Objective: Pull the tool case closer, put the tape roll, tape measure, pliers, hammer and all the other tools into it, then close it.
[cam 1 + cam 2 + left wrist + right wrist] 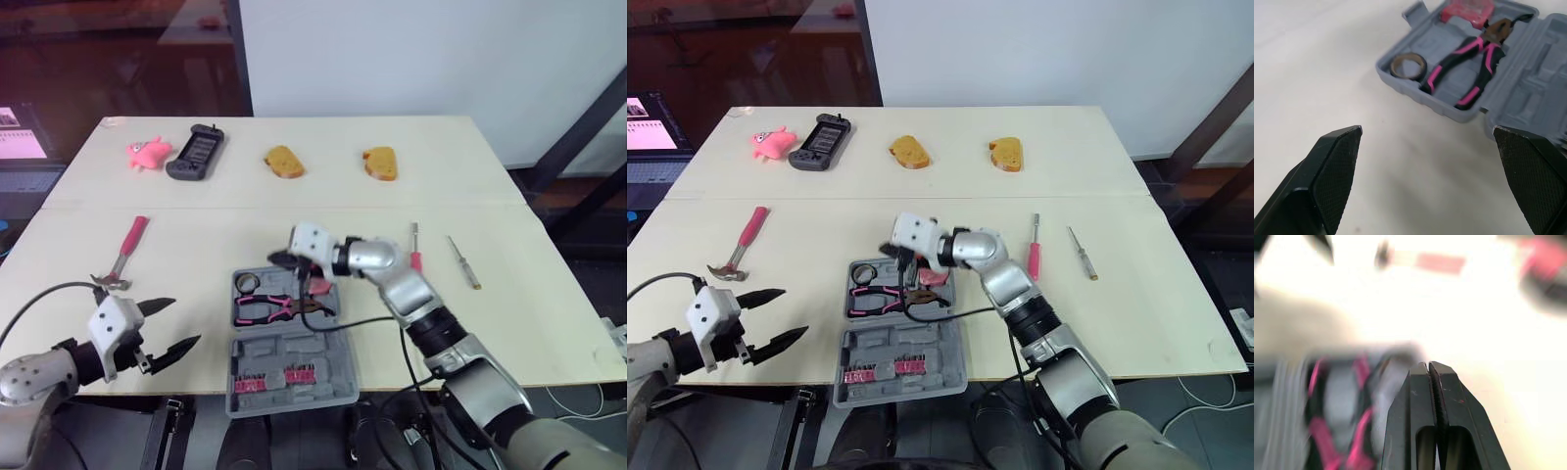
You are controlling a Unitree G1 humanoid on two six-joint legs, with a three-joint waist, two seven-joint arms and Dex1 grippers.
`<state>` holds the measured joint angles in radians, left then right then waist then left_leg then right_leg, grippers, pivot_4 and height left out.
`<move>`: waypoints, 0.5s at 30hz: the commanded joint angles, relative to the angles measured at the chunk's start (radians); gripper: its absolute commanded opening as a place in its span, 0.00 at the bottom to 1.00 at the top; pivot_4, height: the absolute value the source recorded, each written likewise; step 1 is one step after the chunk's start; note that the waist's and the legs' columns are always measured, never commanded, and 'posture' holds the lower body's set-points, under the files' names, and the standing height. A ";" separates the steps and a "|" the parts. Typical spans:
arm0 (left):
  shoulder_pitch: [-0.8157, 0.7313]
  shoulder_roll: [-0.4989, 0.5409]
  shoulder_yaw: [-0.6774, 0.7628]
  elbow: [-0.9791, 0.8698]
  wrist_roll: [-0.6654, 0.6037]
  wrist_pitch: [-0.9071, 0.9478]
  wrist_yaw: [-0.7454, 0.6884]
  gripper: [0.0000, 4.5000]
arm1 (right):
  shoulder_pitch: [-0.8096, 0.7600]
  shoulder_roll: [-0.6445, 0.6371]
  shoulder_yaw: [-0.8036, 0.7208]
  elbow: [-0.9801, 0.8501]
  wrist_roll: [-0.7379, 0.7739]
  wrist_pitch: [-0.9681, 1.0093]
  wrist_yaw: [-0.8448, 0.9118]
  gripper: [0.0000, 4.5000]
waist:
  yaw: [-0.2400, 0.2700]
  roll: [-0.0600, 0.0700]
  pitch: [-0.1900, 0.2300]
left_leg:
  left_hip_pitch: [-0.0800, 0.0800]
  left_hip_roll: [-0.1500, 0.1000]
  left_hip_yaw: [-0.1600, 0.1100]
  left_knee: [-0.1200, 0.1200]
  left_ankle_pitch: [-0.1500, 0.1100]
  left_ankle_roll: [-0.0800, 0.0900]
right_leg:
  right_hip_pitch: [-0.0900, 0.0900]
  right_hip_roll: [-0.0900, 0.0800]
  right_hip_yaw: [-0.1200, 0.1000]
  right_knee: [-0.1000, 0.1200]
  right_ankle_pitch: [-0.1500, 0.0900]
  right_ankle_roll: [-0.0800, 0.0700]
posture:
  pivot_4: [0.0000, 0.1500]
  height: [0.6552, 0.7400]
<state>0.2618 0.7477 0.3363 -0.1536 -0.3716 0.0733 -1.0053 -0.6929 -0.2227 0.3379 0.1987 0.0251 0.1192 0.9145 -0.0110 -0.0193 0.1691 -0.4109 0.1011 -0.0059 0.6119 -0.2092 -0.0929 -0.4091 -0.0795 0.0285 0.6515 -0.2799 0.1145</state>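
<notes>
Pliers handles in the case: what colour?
Black with pink stripes on the pliers. Shows best in the left wrist view.

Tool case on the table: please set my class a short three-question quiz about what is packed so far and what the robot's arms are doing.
1. True or false: the hammer lies on the table, outside the tool case.
2. Which lies inside the case? A bread, B tape roll, C pink toy.
3. Fill in: the left gripper's fingers are ___.
Key: 1 true; 2 B; 3 open.
</notes>
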 commanded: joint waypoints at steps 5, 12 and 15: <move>-0.039 0.114 0.011 0.073 -0.010 -0.072 -0.146 1.00 | 0.118 -0.275 -0.127 -0.262 0.130 0.084 0.165 0.02 | 0.000 0.000 0.000 | 0.000 0.000 0.000 0.000 0.000 0.000 | 0.002 -0.001 0.000 -0.003 -0.001 -0.002 | 1.00 0.77; -0.104 0.182 -0.055 0.190 0.016 -0.151 -0.288 0.36 | 0.306 -0.503 -0.147 -0.314 0.115 0.066 0.255 0.00 | -0.002 0.001 0.001 | 0.000 0.000 0.001 -0.001 0.000 0.000 | 0.000 -0.001 0.000 -0.004 -0.001 -0.002 | 1.00 0.77; -0.133 0.171 -0.104 0.226 0.036 -0.164 -0.307 0.02 | 0.339 -0.535 -0.106 -0.264 0.053 -0.013 0.247 0.00 | -0.003 0.001 0.001 | 0.000 0.000 0.001 0.000 0.000 0.000 | 0.000 -0.001 0.000 -0.004 -0.001 -0.002 | 1.00 0.77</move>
<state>0.1401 0.9178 0.2494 0.0749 -0.3422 -0.0715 -1.2967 -0.3509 -0.7477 0.2253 -0.0668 0.1069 0.1608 1.1600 -0.0144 -0.0183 0.1705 -0.4109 0.1010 -0.0045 0.6121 -0.2093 -0.0929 -0.4088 -0.0804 0.0287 0.6474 -0.2811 0.1122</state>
